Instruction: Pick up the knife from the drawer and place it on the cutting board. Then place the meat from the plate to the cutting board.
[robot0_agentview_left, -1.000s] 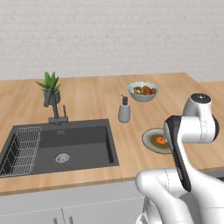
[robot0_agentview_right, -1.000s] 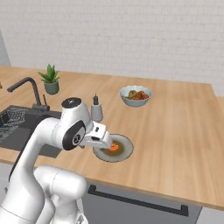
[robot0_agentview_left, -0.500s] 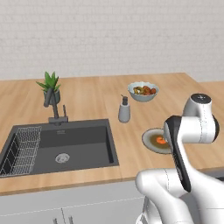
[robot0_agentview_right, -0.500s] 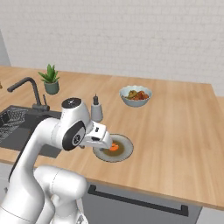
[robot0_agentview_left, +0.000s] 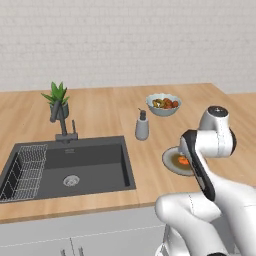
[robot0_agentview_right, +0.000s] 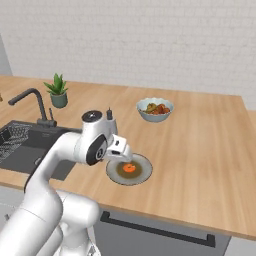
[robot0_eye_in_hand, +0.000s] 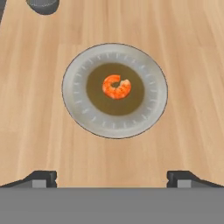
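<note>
Only the arm has moved — curled meat (robot0_eye_in_hand: 116, 86) lies centred on plate (robot0_eye_in_hand: 153, 109).

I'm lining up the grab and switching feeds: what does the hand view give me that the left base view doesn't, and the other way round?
Hand view alone: the meat seen whole, a curled orange piece centred in the plate's brown middle, and both fingers spread wide apart at the frame's bottom, holding nothing.

Left base view alone: the sink with its dish rack, faucet, potted plant, fruit bowl, and the arm covering part of the plate.

Both: plate, meat, soap dispenser and the wooden countertop.
</note>
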